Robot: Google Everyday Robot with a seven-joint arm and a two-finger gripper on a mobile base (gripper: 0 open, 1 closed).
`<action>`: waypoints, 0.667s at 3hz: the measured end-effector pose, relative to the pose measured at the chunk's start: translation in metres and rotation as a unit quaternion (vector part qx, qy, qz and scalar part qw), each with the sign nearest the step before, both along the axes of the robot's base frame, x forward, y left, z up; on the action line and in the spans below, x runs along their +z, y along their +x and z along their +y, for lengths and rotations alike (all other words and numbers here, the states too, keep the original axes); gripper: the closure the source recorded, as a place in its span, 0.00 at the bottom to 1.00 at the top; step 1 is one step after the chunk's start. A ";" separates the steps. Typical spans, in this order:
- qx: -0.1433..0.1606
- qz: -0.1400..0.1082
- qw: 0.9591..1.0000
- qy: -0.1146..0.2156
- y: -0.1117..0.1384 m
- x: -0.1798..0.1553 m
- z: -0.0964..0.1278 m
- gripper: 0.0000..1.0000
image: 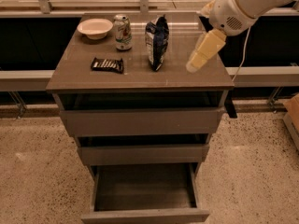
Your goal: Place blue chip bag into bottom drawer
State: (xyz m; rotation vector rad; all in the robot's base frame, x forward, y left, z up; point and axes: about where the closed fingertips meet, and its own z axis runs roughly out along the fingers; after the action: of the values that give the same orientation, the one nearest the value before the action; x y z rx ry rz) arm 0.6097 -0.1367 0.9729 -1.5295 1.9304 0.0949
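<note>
Grey-brown cabinet [140,77] had its bottom drawer [145,214] pulled out. White arm [243,6] at upper right; cream gripper [192,66] hung over top's right side, apart from blue chip bag [156,43], grip state unclear. Bag stood upright mid-top, beside soda can [123,31].

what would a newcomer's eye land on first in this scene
A big white arm reaches in from the upper right, its pale tool over the right side of the cabinet top, apart from the blue chip bag standing upright mid-top. A soda can, a white bowl and a black candy bar wrapper sit left of the bag. Below, the bottom drawer is pulled open, nothing visible inside.
</note>
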 end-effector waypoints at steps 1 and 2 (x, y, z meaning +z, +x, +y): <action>-0.021 -0.043 0.996 0.081 0.064 -0.001 0.027 0.00; -0.044 -0.071 0.984 0.155 0.116 -0.001 0.054 0.00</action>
State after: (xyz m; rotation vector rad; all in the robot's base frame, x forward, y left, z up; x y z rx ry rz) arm 0.7255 -0.0827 0.9718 -1.2119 1.7720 0.2306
